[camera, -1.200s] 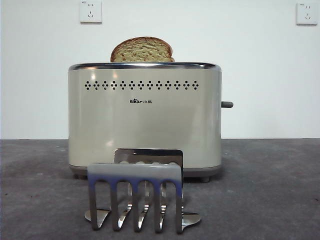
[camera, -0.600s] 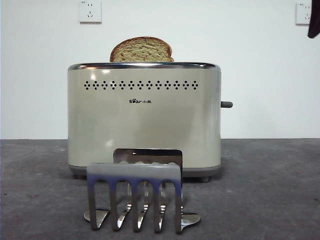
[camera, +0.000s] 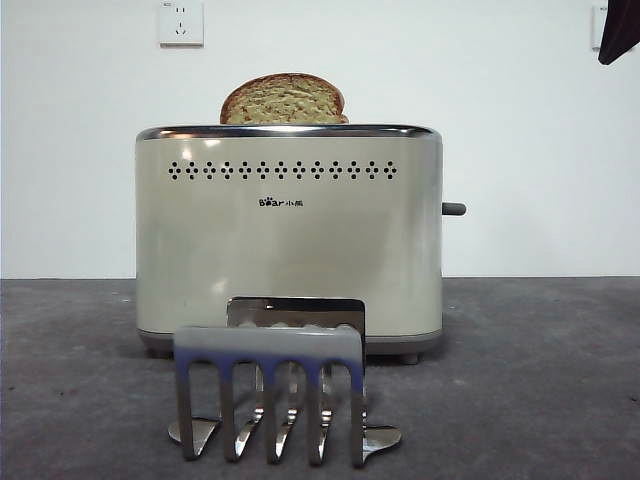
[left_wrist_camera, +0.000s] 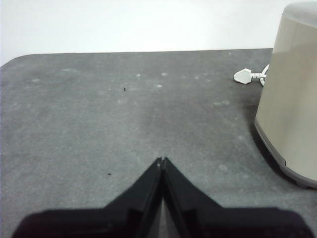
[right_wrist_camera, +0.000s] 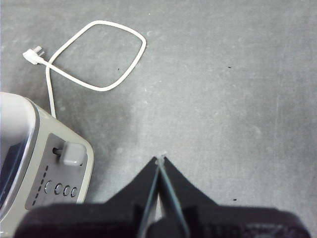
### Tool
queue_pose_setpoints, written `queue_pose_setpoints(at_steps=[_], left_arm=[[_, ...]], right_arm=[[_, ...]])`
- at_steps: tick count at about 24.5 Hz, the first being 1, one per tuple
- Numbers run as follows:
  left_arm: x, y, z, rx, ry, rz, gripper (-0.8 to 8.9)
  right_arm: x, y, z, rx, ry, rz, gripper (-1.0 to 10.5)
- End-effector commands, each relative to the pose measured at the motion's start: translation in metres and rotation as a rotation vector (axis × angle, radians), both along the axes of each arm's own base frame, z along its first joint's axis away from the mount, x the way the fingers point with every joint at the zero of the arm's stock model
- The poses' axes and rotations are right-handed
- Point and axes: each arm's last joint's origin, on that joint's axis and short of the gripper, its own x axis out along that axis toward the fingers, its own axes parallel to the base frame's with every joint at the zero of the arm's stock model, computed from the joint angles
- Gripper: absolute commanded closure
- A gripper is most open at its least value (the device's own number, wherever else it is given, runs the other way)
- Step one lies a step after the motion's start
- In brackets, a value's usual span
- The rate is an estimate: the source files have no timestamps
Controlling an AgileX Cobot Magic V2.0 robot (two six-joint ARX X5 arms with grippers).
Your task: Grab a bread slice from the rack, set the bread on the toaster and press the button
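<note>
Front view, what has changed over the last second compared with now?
A dark arm tip has come into the top right corner and grown larger; the right gripper, jaws shut, is high up to the right of the toaster. The slice of bread, toaster and rack stayed put.

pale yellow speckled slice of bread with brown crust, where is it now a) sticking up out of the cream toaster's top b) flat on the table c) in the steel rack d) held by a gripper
a: the slice of bread stands up from the top of the toaster.
</note>
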Motion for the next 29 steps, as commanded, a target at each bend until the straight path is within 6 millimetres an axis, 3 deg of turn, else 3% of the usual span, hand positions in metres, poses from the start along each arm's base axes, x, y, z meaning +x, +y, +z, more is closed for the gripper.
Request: queue_pose_setpoints(at_steps=[1,9,12,14,17,20,26,29], left_arm=[[0.001,0.000,-0.003,0.010,0.009,-0.002,8.17],[0.003,0.000,-0.006,0.012,0.050,-0.002,8.17],[0.003,0.000,-0.007,0.013,0.059,-0.002,8.17],[0.003,0.000,-0.007,0.013,0.062,-0.002,8.17],[0.003,0.000,-0.008,0.014,0.067,-0.002,8.17],[0.003,0.000,-0.008,0.014,0.067,-0.002,8.17],[0.003,0.000,-0.008,0.014,0.068,-0.002,8.17],[0.003,0.000,-0.008,0.014,0.068,-0.002,8.17]], right_arm=[[0.002,0.000,-0.002,-0.005,0.002,0.003,9.5],[-0.003,-0.003,0.002,-0.031,-0.017,-0.034,9.5],[-0.035,-0.008,0.015,-0.041,-0.119,-0.060,9.5],[-0.065,-0.012,0.012,-0.053,-0.264,-0.065,9.5],[-0.099,-0.023,-0.021,-0.039,-0.484,-0.127,9.5],[-0.122,-0.030,-0.074,-0.043,-0.635,-0.167,9.5],[-0.138,-0.033,-0.159,-0.047,-0.753,-0.205,9.5],[-0.142,-0.033,-0.186,-0.047,-0.745,-0.206,9.5]])
